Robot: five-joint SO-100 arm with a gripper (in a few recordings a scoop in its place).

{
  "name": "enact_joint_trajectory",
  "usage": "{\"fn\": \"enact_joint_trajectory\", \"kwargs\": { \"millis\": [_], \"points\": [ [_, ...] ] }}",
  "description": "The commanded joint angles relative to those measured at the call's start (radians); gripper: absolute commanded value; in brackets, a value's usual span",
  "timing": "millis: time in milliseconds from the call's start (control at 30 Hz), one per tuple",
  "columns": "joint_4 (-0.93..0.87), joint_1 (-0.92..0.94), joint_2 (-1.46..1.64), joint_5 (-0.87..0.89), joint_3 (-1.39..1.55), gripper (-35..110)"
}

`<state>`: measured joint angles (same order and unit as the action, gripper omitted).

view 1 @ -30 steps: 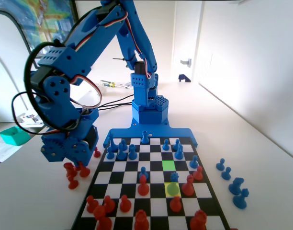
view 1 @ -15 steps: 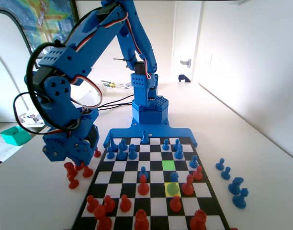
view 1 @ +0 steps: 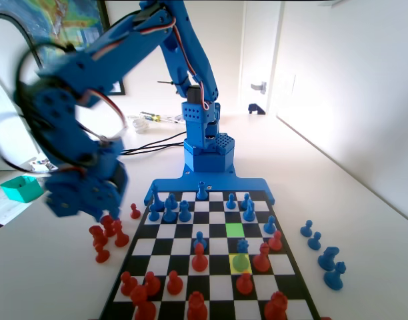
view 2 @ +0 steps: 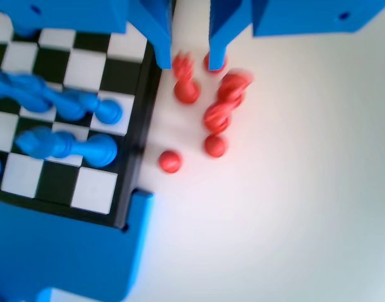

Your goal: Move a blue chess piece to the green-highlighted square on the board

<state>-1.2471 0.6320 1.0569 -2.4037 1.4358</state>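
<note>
A blue piece with a notched top stands on the yellow square in the fixed view. The green-highlighted square lies bare two rows farther up the board. My gripper hangs off the board's left side above a cluster of red pieces, blurred by motion. In the wrist view the gripper is open; its two jaws stand apart with nothing between them, over loose red pieces on the table beside the board edge.
Blue pieces fill the far rows and red pieces the near rows. Several captured blue pieces lie right of the board. A teal box sits at the far left. In the wrist view, blue pieces stand near the board edge.
The arm has moved a little up and now shows motion blur. The pieces on the board have not moved.
</note>
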Motion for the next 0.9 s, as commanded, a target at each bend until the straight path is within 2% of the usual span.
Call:
{"fn": "enact_joint_trajectory", "kwargs": {
  "millis": [0,200,500,867],
  "points": [
    [-0.221,-0.014,0.051,-0.044,-0.239,13],
    [-0.394,-0.091,0.143,-0.003,-0.336,12],
    [-0.33,-0.327,0.345,0.278,-0.166,12],
    [-0.27,-0.606,0.371,0.638,-0.121,12]
  ]
}}
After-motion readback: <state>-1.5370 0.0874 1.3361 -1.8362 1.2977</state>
